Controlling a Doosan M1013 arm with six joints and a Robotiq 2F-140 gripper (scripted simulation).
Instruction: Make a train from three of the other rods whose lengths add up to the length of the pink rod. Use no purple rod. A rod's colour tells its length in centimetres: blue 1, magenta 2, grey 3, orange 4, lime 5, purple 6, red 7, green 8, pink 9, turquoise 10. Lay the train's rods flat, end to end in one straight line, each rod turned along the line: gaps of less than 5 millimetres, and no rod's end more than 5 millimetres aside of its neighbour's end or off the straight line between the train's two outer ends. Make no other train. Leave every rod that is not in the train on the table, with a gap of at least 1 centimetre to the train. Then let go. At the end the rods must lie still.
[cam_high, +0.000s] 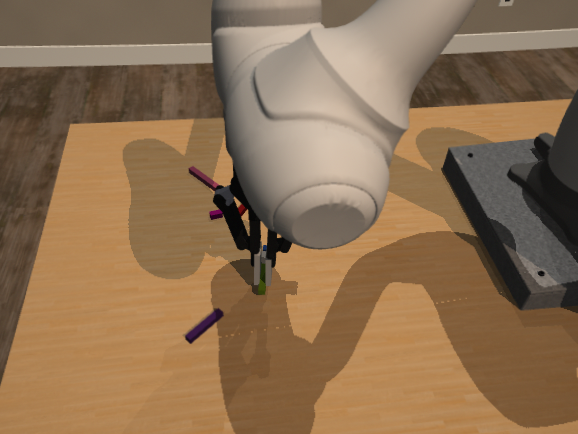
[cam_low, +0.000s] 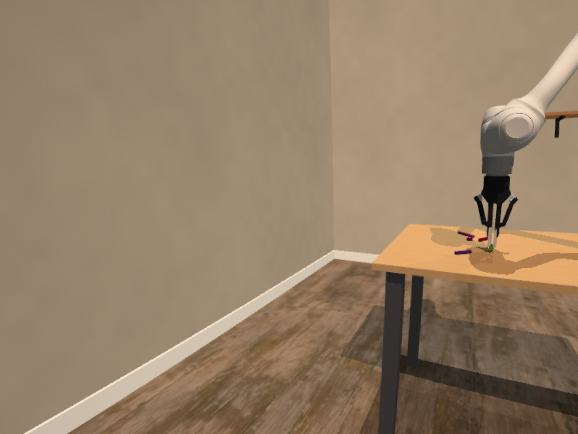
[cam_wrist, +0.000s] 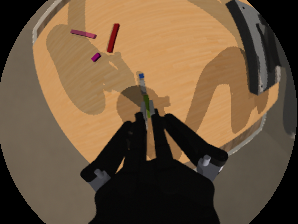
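Observation:
My gripper (cam_high: 262, 277) points straight down at the table and is shut on a lime rod (cam_high: 259, 288), which sits low at the table surface. In the wrist view the lime rod (cam_wrist: 145, 102) runs between my fingertips, and a grey rod lies just past its far end, with a small blue rod beyond it. The pink rod (cam_high: 202, 177) lies at the back left, partly hidden by my arm. A short magenta rod (cam_high: 215, 214) and a red rod (cam_wrist: 113, 36) lie near it. A purple rod (cam_high: 204, 325) lies at the front left.
The arm's grey base plate (cam_high: 515, 215) stands at the right side of the table. The big arm link (cam_high: 310, 125) blocks much of the top view. The table's left edge is close to the rods in the exterior view.

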